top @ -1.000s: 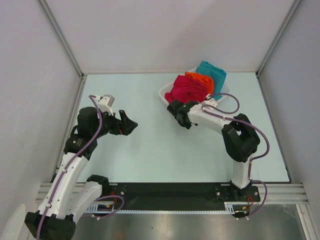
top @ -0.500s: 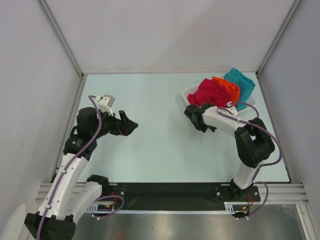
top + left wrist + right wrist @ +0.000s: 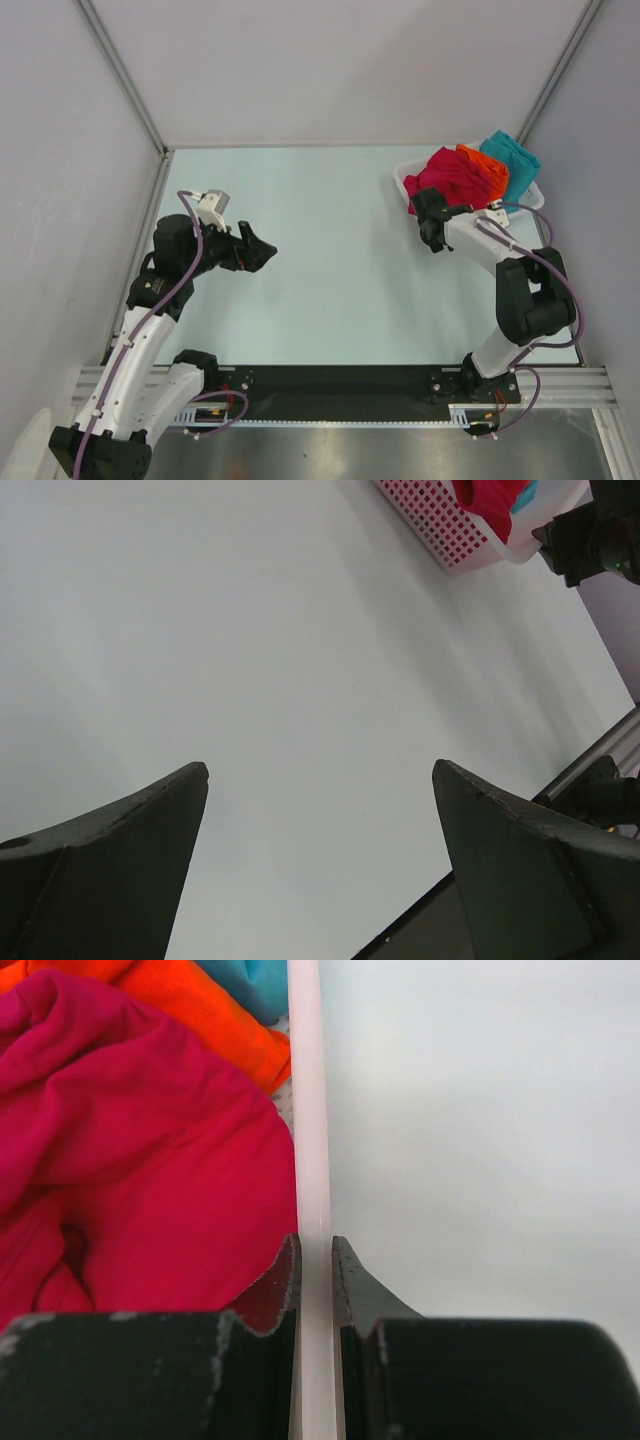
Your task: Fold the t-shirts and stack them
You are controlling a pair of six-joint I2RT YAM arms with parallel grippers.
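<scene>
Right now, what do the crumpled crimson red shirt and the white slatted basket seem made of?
The crumpled crimson red shirt: soft matte cloth, going by its loose folds. The white slatted basket: smooth plastic, likely, given its thin rigid rim.

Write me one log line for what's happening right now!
left hand: open, above table | right hand: shut on rim of basket | t-shirts: bunched inside, not folded

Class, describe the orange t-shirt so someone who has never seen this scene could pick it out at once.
At the far right corner of the pale table stands a white basket heaped with shirts. The orange t-shirt lies in the middle of the heap, between the red shirt on the left and the teal shirt on the right; it alone is bright orange.
</scene>
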